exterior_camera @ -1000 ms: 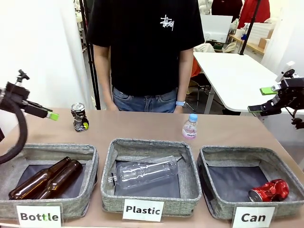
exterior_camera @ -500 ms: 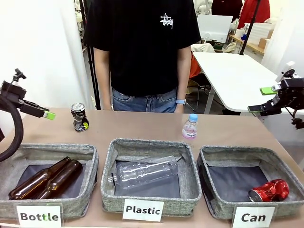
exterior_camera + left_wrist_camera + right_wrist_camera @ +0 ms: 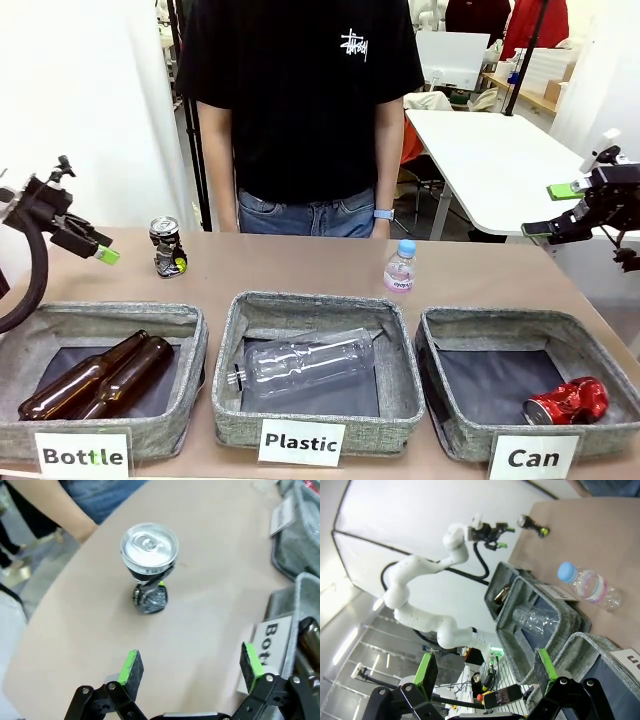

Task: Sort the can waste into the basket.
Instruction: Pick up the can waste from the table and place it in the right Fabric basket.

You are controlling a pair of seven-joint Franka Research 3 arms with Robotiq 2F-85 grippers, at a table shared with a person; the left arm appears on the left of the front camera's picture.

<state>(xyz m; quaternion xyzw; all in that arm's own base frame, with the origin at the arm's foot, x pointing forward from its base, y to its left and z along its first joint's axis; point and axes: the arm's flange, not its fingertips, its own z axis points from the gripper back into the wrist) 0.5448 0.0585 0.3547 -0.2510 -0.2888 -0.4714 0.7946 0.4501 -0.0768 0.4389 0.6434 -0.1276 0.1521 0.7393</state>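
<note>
A crushed dark can (image 3: 168, 247) with a silver top stands upright on the table at the far left. My left gripper (image 3: 96, 247) hovers open to its left, fingers tilted down towards it. In the left wrist view the can (image 3: 149, 565) lies ahead of the open gripper (image 3: 191, 660), with nothing between the green pads (image 3: 131, 664). A crushed red can (image 3: 566, 401) lies in the front right corner of the "Can" basket (image 3: 520, 318). My right gripper (image 3: 548, 212) hangs open, high above the table's right edge. In the right wrist view it (image 3: 485, 665) is open and the dark can (image 3: 532, 525) stands far off.
A person stands at the far side, arms down. A small clear bottle (image 3: 400, 268) with a blue cap stands behind the "Plastic" bin (image 3: 315, 305), which holds a clear bottle (image 3: 305, 365). The "Bottle" bin (image 3: 110, 315) holds two brown bottles (image 3: 95, 377).
My left gripper has shifted slightly and tipped its fingers downward beside the dark can. The right arm and the cans have not moved.
</note>
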